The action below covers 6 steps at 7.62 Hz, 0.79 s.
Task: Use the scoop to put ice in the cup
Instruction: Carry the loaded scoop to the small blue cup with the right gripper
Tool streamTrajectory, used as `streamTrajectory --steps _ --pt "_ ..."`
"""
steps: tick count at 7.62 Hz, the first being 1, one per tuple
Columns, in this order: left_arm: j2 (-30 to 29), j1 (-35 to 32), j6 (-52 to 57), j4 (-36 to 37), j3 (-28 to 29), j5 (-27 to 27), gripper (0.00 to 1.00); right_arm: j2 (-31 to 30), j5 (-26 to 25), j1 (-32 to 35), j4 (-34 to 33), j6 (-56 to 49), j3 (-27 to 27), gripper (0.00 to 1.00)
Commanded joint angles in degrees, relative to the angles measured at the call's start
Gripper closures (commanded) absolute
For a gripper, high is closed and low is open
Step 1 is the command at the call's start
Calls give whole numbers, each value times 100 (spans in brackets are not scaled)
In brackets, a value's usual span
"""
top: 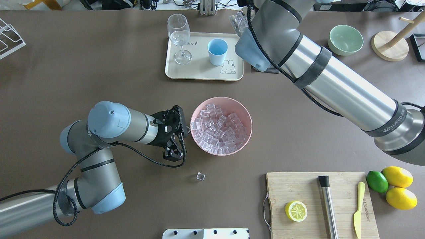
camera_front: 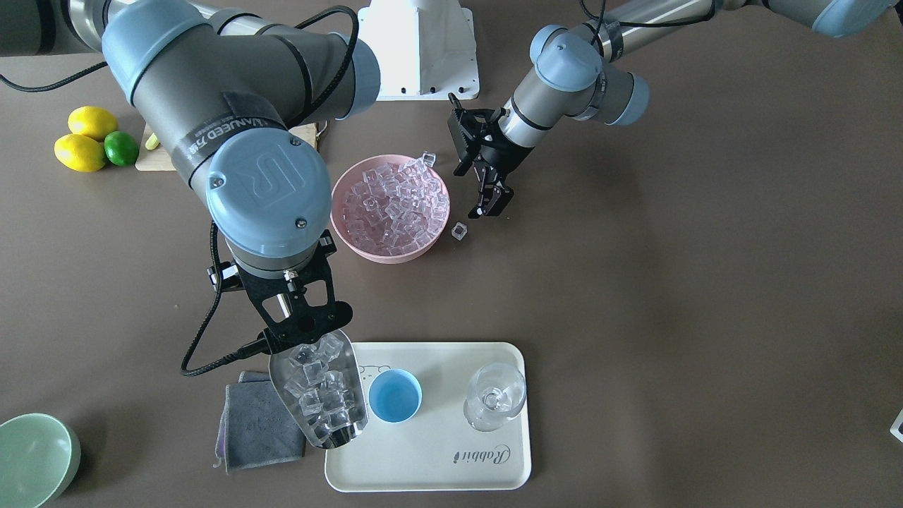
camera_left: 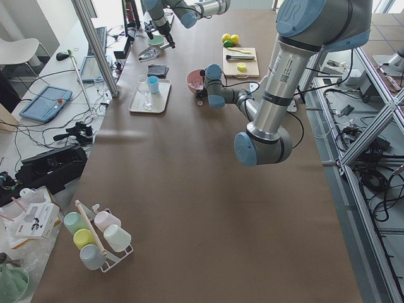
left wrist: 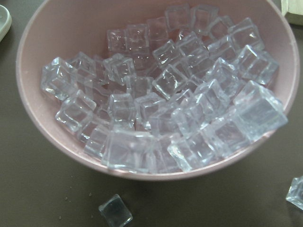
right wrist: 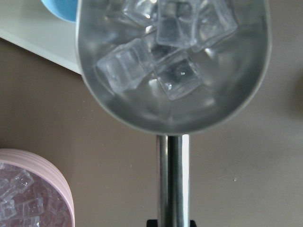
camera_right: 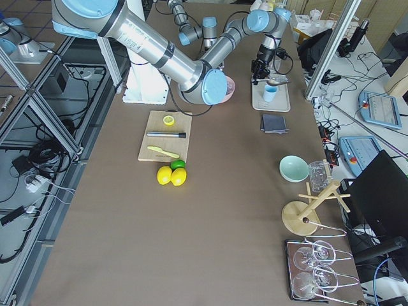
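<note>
My right gripper point(camera_front: 305, 331) is shut on the rod handle point(right wrist: 173, 179) of the steel scoop point(camera_front: 319, 395). The scoop holds several clear ice cubes point(right wrist: 163, 52) and hangs over the tray's edge, just beside the light-blue cup point(camera_front: 395, 396). The cup stands upright on the tray and looks empty; it also shows in the overhead view point(top: 217, 51). The pink bowl point(camera_front: 353, 243) is full of ice point(top: 217, 129). My left gripper point(top: 172, 154) is open and empty, beside the bowl. Two loose cubes lie on the table near it.
The cream tray point(camera_front: 437, 458) also bears a clear stemmed glass point(camera_front: 495, 395). A grey cloth point(camera_front: 257, 427) lies under the scoop's side. A pale green bowl point(camera_front: 32, 458), a cutting board point(top: 318, 202) with a lemon half, steel cylinder and knife, and lemons with a lime point(camera_front: 92, 137) sit around.
</note>
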Motion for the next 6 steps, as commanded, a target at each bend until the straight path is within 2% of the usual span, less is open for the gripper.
streamTrajectory --steps 1,3,4,6 --pt "-1 0 -4 -1 0 0 1 409 102 16 -307 -64 -653 100" --pt "-1 0 -4 8 0 0 1 594 112 -98 -713 -186 -802 100" --pt "-1 0 -4 8 0 0 1 830 121 -186 -767 -231 -1178 100" --pt "-1 0 -4 0 0 0 1 1112 121 -361 -854 -301 -1601 100"
